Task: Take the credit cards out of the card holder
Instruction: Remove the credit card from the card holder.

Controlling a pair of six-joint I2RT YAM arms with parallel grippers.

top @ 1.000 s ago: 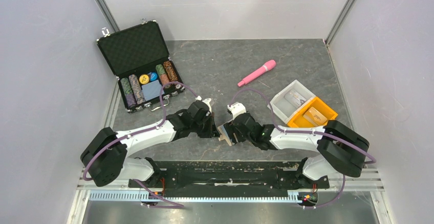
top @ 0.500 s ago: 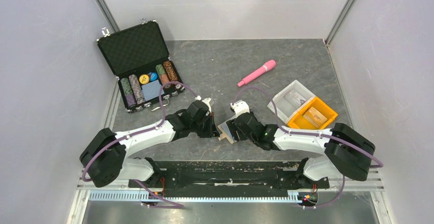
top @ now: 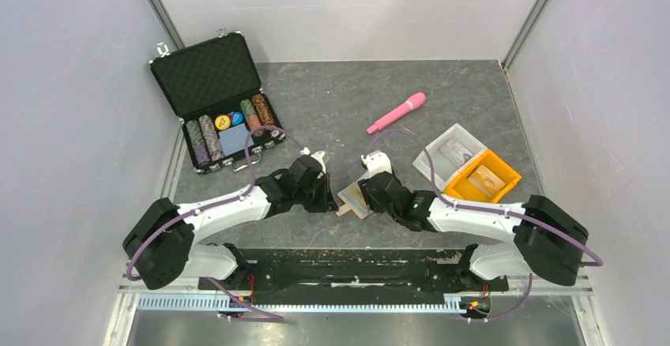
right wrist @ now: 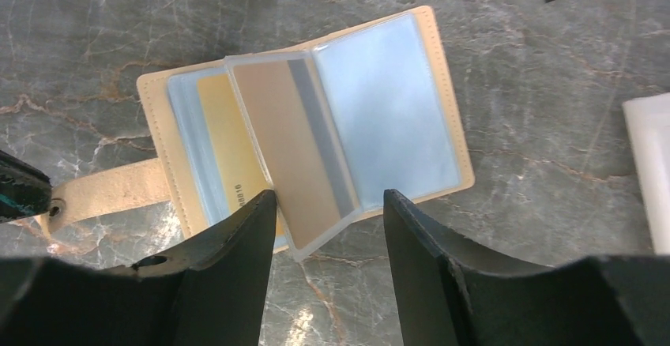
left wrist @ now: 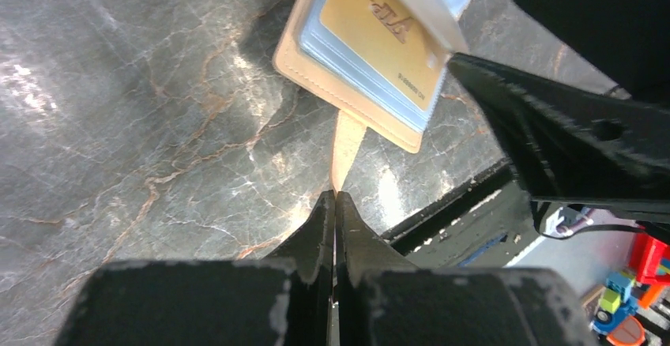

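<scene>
The card holder (top: 352,199) lies open on the stone table between my two grippers, a tan bifold with pale blue sleeves (right wrist: 385,101). My left gripper (left wrist: 335,196) is shut on the tip of its snap tab (left wrist: 348,137). A gold credit card (right wrist: 225,148) sits in a left sleeve. A tan card with a grey stripe (right wrist: 288,141) sits in a sleeve that stands up from the fold. My right gripper (right wrist: 329,193) is open just above the holder's near edge, its fingers either side of that raised sleeve's corner. The left finger (right wrist: 253,227) is close against the sleeve.
An open black poker-chip case (top: 217,101) stands at the back left. A pink pen-like stick (top: 397,113) lies at the back middle. A clear tray (top: 454,152) and an orange tray (top: 483,176) sit to the right. The black base rail (top: 348,263) runs along the near edge.
My right gripper has narrowed its jaws and risen a little, shifting to the right, while the right arm drew back rightward. The left arm has stayed still, holding the tab.
</scene>
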